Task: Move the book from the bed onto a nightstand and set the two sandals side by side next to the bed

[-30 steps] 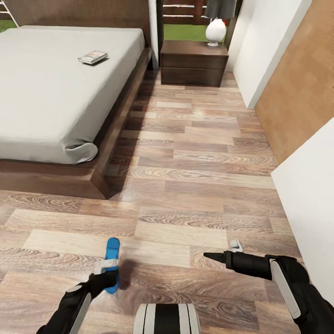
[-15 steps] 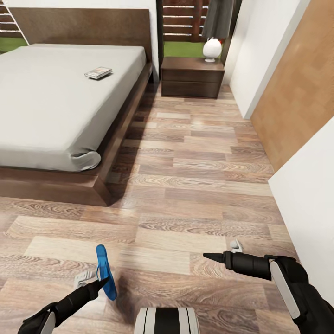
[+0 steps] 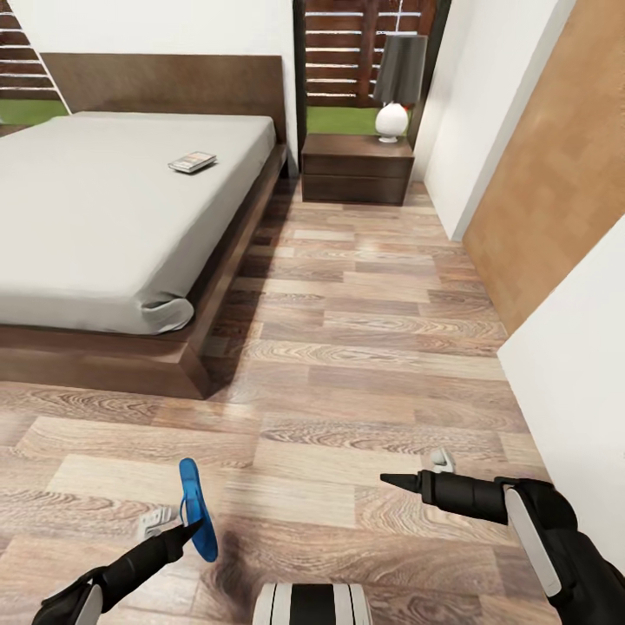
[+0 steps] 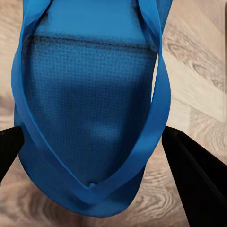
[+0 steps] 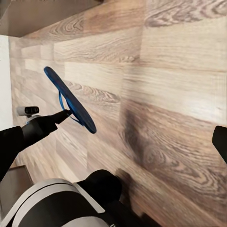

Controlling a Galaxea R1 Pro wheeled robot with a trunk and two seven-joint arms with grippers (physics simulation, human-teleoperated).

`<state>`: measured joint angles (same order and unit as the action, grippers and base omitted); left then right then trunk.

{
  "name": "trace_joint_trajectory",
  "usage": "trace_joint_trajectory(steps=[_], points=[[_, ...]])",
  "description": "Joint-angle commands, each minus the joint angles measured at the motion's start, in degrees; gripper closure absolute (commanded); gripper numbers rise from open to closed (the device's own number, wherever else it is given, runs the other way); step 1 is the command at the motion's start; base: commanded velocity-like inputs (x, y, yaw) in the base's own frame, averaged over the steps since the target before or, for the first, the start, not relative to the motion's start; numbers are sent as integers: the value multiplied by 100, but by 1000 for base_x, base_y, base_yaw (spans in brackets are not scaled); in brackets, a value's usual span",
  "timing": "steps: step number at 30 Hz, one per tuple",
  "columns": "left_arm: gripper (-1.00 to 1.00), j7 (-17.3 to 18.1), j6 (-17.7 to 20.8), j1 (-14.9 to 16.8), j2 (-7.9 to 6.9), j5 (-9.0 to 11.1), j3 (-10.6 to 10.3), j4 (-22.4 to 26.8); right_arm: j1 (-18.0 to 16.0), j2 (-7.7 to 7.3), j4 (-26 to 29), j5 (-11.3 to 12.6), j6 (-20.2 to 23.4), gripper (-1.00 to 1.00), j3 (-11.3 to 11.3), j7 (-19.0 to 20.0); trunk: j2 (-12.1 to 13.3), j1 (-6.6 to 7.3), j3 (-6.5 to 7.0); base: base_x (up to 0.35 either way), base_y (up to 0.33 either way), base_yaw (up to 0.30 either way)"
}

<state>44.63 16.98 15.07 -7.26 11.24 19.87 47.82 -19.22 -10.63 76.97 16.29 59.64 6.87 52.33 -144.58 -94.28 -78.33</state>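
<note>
The left gripper [image 3: 178,526] is pinching the flat bright blue sandal [image 3: 197,508] on edge, risking it twisting loose; the right gripper's [image 3: 415,471] spread is unclear.

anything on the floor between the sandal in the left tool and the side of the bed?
Nothing visible. The left tool holds the blue sandal above bare wood floor, and the planks from there to the bed frame show no object. The book lies on the mattress, out of that path.

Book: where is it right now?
In the head view, the book lies on the bed, upper left, near the mattress's right edge and headboard end, left of the nightstand.
</note>
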Motion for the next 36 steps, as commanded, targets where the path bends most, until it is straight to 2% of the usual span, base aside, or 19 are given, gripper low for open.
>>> trace_joint_trajectory(steps=[1,3,5,8,10,11,12,13,14,15,17,20,21,22,25,28,31,36], points=[[100,11,51,1,-1,36,7,-1,-3,3,1,-26,16,-100,6,27,0,3,19,0,0,0],[100,9,44,2,6,31,0,-1,-3,7,-1,-36,4,-100,-4,14,3,8,63,0,0,0],[100,-4,43,1,11,29,-6,-1,-3,20,-6,-158,-69,-100,-39,3,6,14,108,0,0,0],[100,-6,42,2,13,27,-14,-1,-3,43,-25,-613,-228,-100,-54,-1,10,21,174,0,0,0],[100,-7,42,3,13,26,-17,-1,4,59,-107,-1171,-481,-100,-59,-3,12,26,219,0,0,0],[100,-7,42,2,13,27,-17,-2,9,83,-249,-1643,-772,-100,-61,-3,14,29,241,0,0,0],[100,-10,42,2,15,24,-19,-13,11,118,-380,-1916,-1006,-100,-60,-3,15,32,263,0,0,0],[100,-13,39,2,18,21,-23,-35,12,136,-477,-2041,-1157,-100,-59,-3,16,34,285,0,0,0],[100,-26,29,2,30,13,-31,-105,13,172,-771,-2295,-1553,-100,-52,-5,18,37,307,0,0,0],[100,-35,22,1,36,5,-42,-153,14,186,-1009,-2390,-1803,-100,-38,-7,19,39,329,0,0,0],[100,-38,15,1,42,-16,-60,-215,14,198,-1367,-2469,-2158,-100,-3,-13,22,45,374,0,0,0],[100,-30,9,3,47,-36,-78,-260,15,205,-1765,-2525,-2597,-100,204,-185,26,52,440,0,0,0],[100,-28,8,3,48,-42,-83,-271,15,207,-1875,-2538,-2725,-100,434,-476,27,55,462,0,0,0],[100,-27,8,3,48,-44,-84,-273,15,208,-1898,-2541,-2752,-100,500,-579,28,57,484,0,0,0],[100,-17,7,3,49,-45,-86,-280,15,210,-1968,-2546,-2833,-100,710,-1225,32,65,551,0,0,0],[100,-21,7,2,49,-49,-88,-284,15,213,-1985,-2544,-2853,-100,769,-1643,36,73,617,0,0,0],[100,-24,7,0,49,-51,-88,-289,15,211,-1990,-2543,-2859,-100,792,-1903,40,81,684,0,0,0],[100,-33,7,1,55,-51,-100,-295,15,210,-2000,-2536,-2861,-100,812,-2127,47,94,795,0,0,0]])
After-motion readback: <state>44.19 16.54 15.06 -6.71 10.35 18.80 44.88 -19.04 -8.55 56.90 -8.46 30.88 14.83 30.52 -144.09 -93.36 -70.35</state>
